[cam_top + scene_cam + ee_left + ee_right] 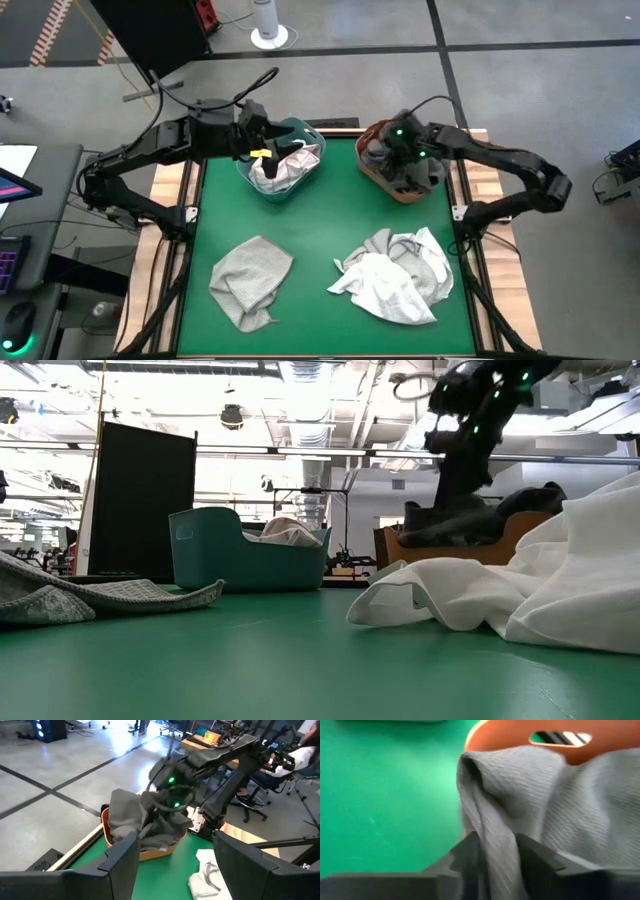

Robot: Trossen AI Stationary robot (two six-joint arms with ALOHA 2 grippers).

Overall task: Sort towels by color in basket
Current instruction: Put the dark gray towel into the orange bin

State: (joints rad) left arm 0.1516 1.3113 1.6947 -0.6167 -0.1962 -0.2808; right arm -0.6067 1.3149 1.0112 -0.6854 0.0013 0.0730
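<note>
Over the orange basket (392,185), the right gripper (496,851) lets go of a dark grey towel (560,815); the left gripper (262,140), fingers apart and empty, hovers beside it above the teal basket (285,185).

Green table mat (310,240), white fan base (268,36) on grey floor, dark screen panel (140,500), office chair (260,790).

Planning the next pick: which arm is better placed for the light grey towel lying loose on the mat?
Left, probably. The light grey towel lies on its side, and the left gripper is open; the right gripper is letting go of a dark grey towel.
</note>
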